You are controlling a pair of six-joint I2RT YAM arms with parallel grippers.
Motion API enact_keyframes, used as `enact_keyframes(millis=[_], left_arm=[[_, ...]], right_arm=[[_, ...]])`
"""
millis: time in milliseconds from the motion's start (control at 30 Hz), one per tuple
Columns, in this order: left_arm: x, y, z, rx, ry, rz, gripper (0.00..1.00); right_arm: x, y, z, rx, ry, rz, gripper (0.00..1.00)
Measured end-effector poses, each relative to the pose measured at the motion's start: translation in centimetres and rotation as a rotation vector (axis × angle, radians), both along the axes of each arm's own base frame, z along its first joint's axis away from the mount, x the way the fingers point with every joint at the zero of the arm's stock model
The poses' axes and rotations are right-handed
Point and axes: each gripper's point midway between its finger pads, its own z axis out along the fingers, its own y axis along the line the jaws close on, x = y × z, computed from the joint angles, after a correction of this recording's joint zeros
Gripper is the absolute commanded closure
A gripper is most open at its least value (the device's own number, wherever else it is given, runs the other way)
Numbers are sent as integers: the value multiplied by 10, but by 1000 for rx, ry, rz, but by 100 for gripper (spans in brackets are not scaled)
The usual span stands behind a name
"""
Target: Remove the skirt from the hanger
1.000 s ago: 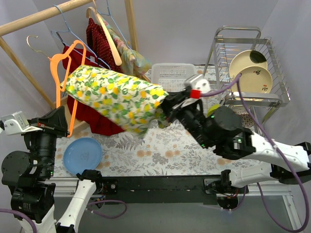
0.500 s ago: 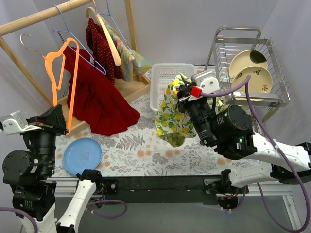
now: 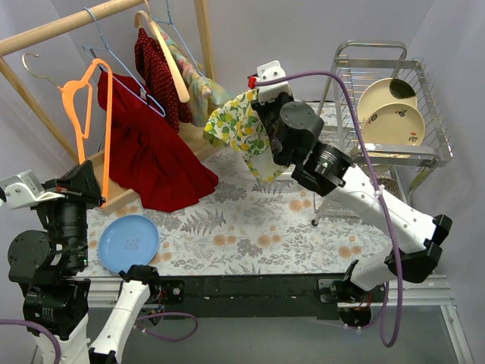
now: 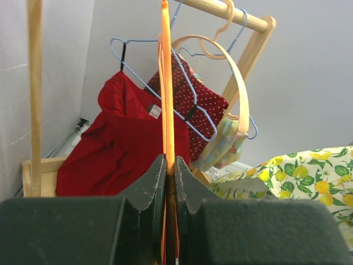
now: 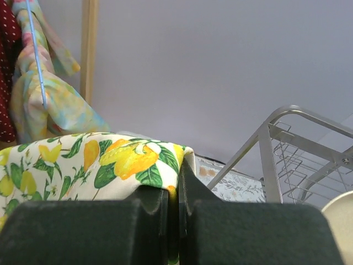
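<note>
- While the right gripper (image 3: 256,105) is raised over the far part of the leaf-print tabletop (image 3: 250,235), its jaws are pressed together on an edge of the white skirt printed with yellow lemons and green leaves (image 3: 235,125).
- In the right wrist view the fabric is pinched at the tip of the narrow slit between the two dark fingers (image 5: 149,201).
- The skirt hangs bunched in the air from this grip, just to the right of the wooden clothes rack (image 3: 61,26) and near a pastel floral garment (image 3: 206,92) hung there.
- The skirt is off the orange plastic hanger (image 3: 102,129) and well apart from it.
- Whether the lowest fold touches the tabletop cannot be told.
- The left gripper (image 3: 97,196) holds the orange plastic hanger at its lower end; the left wrist view shows the hanger's thin edge clamped upright between the closed jaws.
- Behind the hanger, a red garment (image 3: 148,155) hangs on a blue wire hanger (image 3: 125,68), beside a dark red dotted garment (image 3: 155,68) on a curved wooden hanger (image 3: 170,64).
- A round blue plate (image 3: 129,243) lies on the near left of the tabletop.
- A metal dish rack (image 3: 424,155) at the far right holds two cream plates (image 3: 394,121).
</note>
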Motion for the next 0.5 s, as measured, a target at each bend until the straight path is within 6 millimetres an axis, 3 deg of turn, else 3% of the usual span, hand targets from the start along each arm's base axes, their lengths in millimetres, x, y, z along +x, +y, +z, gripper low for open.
enact_keyframes(millis=[133,367,500], left_arm=[[0,7,1,-4,-4,42,100],[-4,13,8,-8,-32,73,100],[-8,15,11,-12,-49,78,100]], right_arm=[[25,4,-5,-35,11,-34,99],[66,-5,9,-54,-32,-126,99],[88,-6,-6,-84,-20,-146,99]])
